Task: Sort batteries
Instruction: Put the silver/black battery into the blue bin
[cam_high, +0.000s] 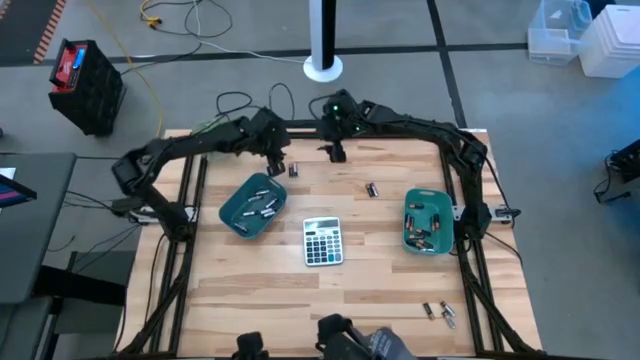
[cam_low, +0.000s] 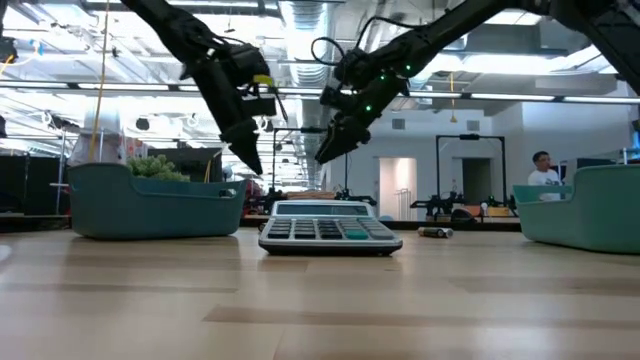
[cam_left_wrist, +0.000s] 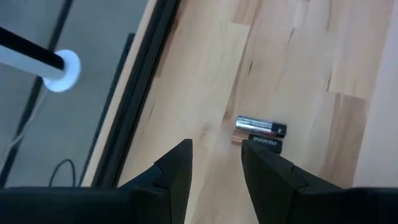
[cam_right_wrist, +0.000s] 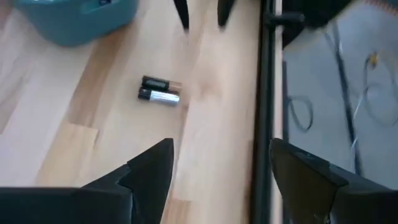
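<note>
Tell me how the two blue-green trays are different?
The left tray sits turned at a slant; the right tray lies nearly square with the table edge. Batteries in the left tray look dark and silvery; batteries in the right tray show more copper tones. Both trays are teal, hold batteries, and flank the calculator.
</note>
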